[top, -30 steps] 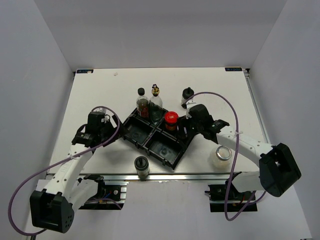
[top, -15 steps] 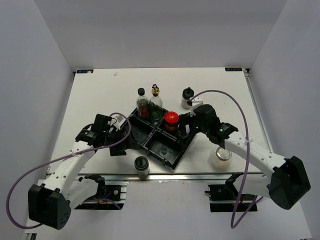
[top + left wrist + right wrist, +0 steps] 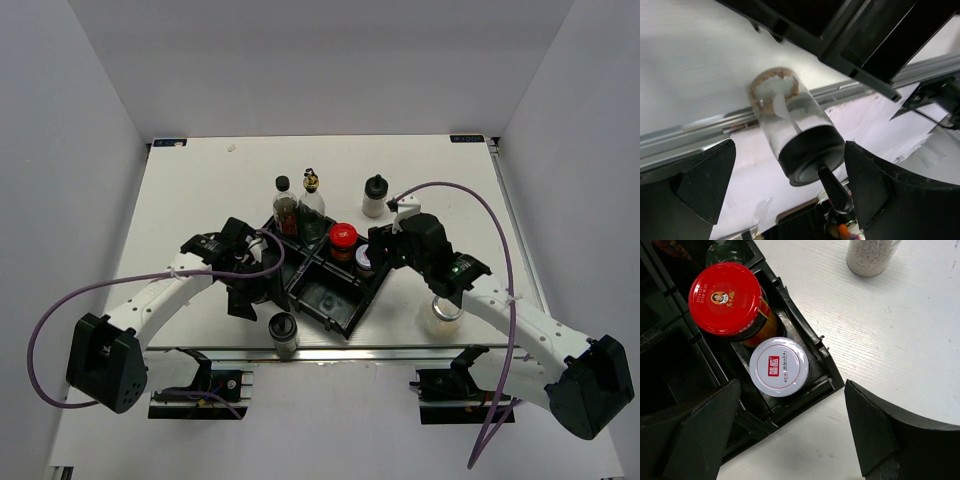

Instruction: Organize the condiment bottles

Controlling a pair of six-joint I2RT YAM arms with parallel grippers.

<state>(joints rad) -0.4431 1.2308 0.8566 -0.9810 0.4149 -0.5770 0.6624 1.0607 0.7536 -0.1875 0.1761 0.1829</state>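
The black tray (image 3: 335, 305) sits mid-table. A black-capped bottle (image 3: 285, 206) and the gold-spouted bottle (image 3: 312, 200) stand in its far compartment. The red-lidded jar (image 3: 343, 238) (image 3: 725, 298) and silver-lidded jar (image 3: 364, 262) (image 3: 779, 366) share its right compartment (image 3: 812, 347). My right gripper (image 3: 380, 250) (image 3: 792, 385) is open just above the silver-lidded jar, holding nothing. Another black-capped bottle (image 3: 284, 334) (image 3: 795, 135) stands upright at the front edge. My left gripper (image 3: 252, 290) (image 3: 790, 150) is open beside it, not touching. The white shaker (image 3: 375, 196) (image 3: 870, 255) and wide clear jar (image 3: 443, 312) stand on the table.
The table's metal front rail (image 3: 330, 350) (image 3: 700, 132) runs just in front of the front bottle. The two near compartments of the tray hold nothing. The right arm's purple cable (image 3: 470, 205) loops over the right side of the table. White walls enclose the table.
My left gripper has swung right and forward to the bottle at the front edge. My right gripper has drawn back, and the silver-lidded jar now shows in the tray beside the red-lidded jar.
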